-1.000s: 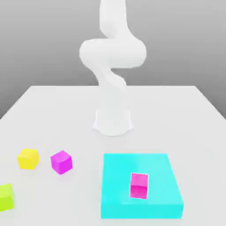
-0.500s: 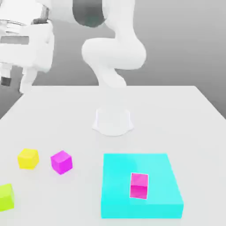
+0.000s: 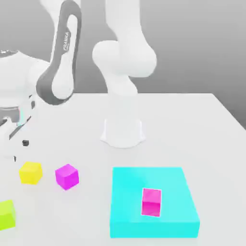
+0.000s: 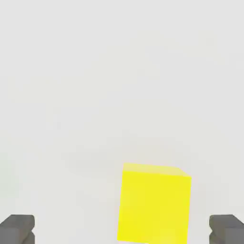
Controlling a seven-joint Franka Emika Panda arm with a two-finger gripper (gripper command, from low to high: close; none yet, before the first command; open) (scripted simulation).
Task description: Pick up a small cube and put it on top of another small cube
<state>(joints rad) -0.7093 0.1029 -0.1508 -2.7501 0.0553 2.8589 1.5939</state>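
**Jaws Dropped Toward Yellow Cube; Cubes Unmoved**

The arm had just swung down from high above the bench point(image 3: 192, 134), bringing the jaws point(image 3: 20, 151) low and near the yellow cube point(image 3: 30, 173). On a clock face laid over the exterior view, that cube sat at 8 o'clock from the centre, resting on the bench, and the jaws hung at 11 o'clock from it. They were spread wide and released, with nothing between them.

None of the cubes had shifted. Measured from the yellow one, the purple cube point(image 3: 67, 177) lay at 3 o'clock and the lime-green cube point(image 3: 6, 215) at 7 o'clock. The pink cube point(image 3: 151, 202) rested on the cyan block point(image 3: 153, 229), between 3 and 4 o'clock.

The descent probably turned a broad reach into the final approach for the pick-up, while the stacking had yet to begin. The hand view suggested that the jaws wanted a small sideways correction before going lower; otherwise a fingertip might have nudged the cube. Which cube was meant to go underneath could not be told.
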